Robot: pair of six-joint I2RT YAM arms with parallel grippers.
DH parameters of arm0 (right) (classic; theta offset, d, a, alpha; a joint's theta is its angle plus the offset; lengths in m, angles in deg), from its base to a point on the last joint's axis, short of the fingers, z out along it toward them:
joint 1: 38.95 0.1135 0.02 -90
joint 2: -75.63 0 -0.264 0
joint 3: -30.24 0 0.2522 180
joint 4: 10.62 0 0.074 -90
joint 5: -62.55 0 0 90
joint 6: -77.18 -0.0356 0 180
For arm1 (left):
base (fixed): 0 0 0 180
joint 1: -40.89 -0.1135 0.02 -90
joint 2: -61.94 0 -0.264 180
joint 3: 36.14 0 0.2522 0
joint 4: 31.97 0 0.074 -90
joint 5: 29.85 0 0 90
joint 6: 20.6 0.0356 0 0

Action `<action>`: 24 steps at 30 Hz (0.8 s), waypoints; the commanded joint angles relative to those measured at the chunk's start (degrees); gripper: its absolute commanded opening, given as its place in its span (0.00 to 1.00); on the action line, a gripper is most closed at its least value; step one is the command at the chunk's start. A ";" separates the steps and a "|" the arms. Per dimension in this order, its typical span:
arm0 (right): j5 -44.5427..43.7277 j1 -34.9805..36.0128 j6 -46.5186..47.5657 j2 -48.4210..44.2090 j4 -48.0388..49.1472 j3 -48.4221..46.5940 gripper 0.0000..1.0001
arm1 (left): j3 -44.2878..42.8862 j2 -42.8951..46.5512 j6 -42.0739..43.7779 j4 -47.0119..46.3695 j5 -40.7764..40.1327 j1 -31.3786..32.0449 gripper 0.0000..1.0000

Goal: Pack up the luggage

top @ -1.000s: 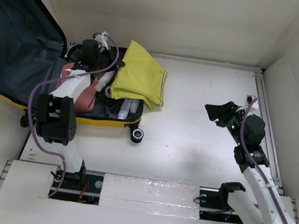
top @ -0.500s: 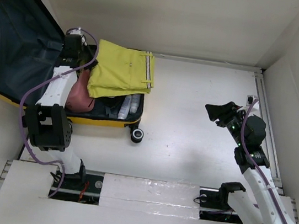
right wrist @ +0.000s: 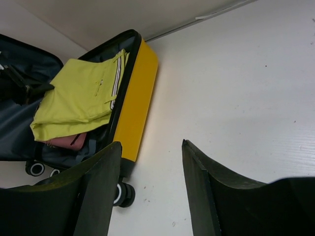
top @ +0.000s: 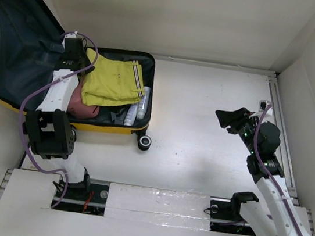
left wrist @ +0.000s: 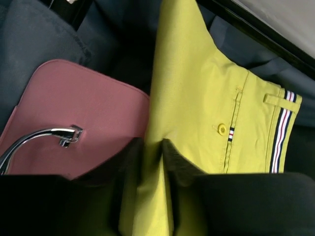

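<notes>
The yellow luggage (top: 116,128) lies open at the left, its dark lid (top: 15,45) raised against the wall. A yellow garment (top: 113,79) with a striped waistband lies folded inside the luggage, over a pink case (top: 83,104). My left gripper (top: 74,60) sits at the garment's left edge. In the left wrist view it (left wrist: 152,147) is shut on a fold of the yellow garment (left wrist: 206,98), beside the pink case (left wrist: 74,113). My right gripper (top: 228,117) hangs open over the bare table at the right, and its wrist view (right wrist: 151,145) shows nothing between the fingers.
White bottles (top: 138,106) lie along the luggage's right inner wall. A black spinner wheel (top: 144,142) sticks out at its near corner. The pink case has a metal handle (left wrist: 39,137). White walls close in the table at the back and right.
My left gripper has drawn the yellow garment leftward, from draped over the luggage's right rim to lying inside it. The right arm has not moved.
</notes>
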 commanded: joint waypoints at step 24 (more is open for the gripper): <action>-2.44 22.98 12.04 11.88 2.91 -7.09 0.09 | 9.76 42.55 -7.14 9.08 -47.73 -0.36 0.55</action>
